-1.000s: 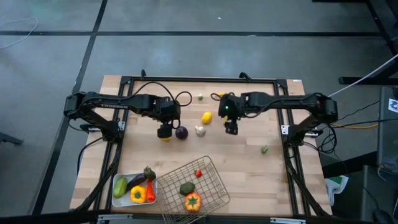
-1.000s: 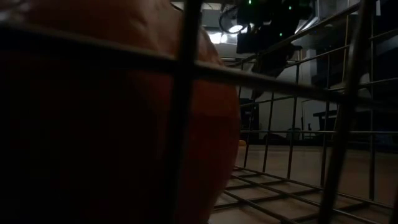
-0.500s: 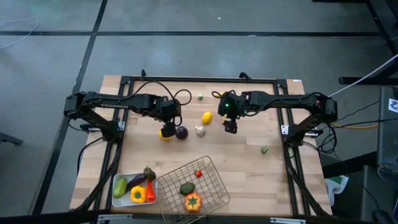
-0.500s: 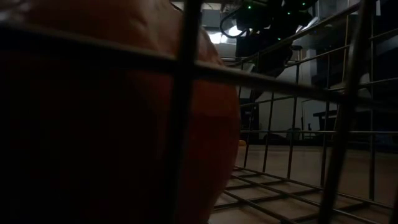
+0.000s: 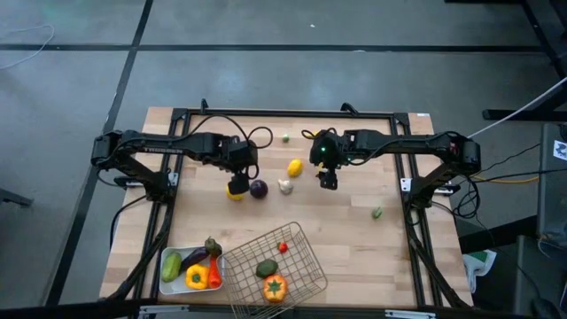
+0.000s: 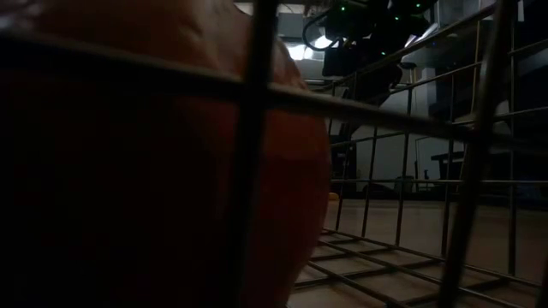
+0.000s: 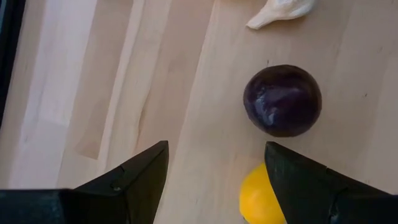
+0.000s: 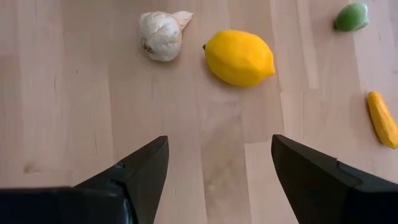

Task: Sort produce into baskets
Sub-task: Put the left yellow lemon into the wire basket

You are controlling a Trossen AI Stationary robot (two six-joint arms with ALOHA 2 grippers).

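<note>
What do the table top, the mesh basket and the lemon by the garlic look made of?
Table top: pale wood planks, visible grain and seams, matte.
Mesh basket: thin silver metal wire, open grid.
Lemon: smooth, evenly yellow, slightly glossy; possibly plastic, though a real fruit cannot be ruled out.

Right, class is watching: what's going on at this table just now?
Two robot arms are sorting toy produce. The left claw, open and empty, hovers over a yellow piece beside the purple onion. The right claw, also open, hangs near the lemon and garlic. The wire basket and white tray already hold some pieces.
</note>
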